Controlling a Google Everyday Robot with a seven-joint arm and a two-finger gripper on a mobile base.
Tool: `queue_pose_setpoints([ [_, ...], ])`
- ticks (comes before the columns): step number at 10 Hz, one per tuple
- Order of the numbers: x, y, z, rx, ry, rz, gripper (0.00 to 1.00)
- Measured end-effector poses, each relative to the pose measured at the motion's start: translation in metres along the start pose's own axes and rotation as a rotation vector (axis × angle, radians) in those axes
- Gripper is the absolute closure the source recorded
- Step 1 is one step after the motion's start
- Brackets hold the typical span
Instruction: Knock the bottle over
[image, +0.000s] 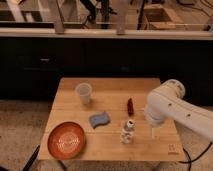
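Small whitish translucent bottle (128, 131) with a mottled label stands upright near the front edge of the wooden table (107, 87). The gripper (154, 134) hangs beside it, toward the view's right, not touching; whether clenched or released cannot be told.
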Motion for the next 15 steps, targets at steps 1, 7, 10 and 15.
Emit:
queue_pose_setpoints([
  [1, -0.006, -0.001, 0.002, 0.0, -0.003, -0.019, 0.23],
  [7, -0.035, -0.007, 0.018, -0.003, -0.014, -0.104, 0.74],
  [10, -0.041, -0.008, 0.023, -0.004, -0.014, -0.138, 0.99],
  [15, -0.089, -0.022, 0.032, 0.006, -0.03, -0.229, 1.0],
])
